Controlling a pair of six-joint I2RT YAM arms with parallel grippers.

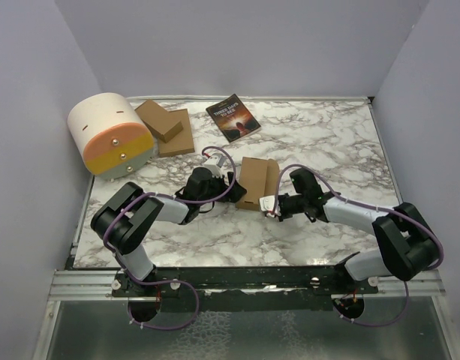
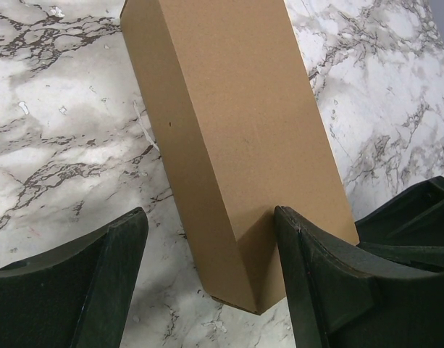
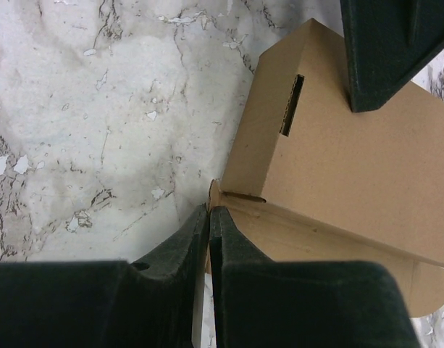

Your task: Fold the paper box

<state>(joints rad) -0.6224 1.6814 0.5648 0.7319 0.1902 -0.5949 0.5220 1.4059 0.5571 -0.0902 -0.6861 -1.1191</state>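
Note:
The paper box (image 1: 254, 178) is a part-folded brown carton lying mid-table. In the left wrist view the paper box (image 2: 243, 130) is a long closed-sided block whose near corner lies between my open jaws. My left gripper (image 1: 230, 183) (image 2: 211, 268) is open at the box's left side, and its right finger (image 2: 316, 283) touches the box. My right gripper (image 1: 269, 204) (image 3: 209, 214) is shut on a thin flap edge at the near end of the box (image 3: 352, 167), which has a slot in its end panel. The left finger (image 3: 388, 51) is clear of the box.
A stack of flat brown cardboard pieces (image 1: 166, 126) and a dark-covered book (image 1: 233, 118) lie at the back. A white, orange and yellow drum-shaped container (image 1: 113, 135) stands at the back left. Grey walls close in the marble table (image 1: 327, 142).

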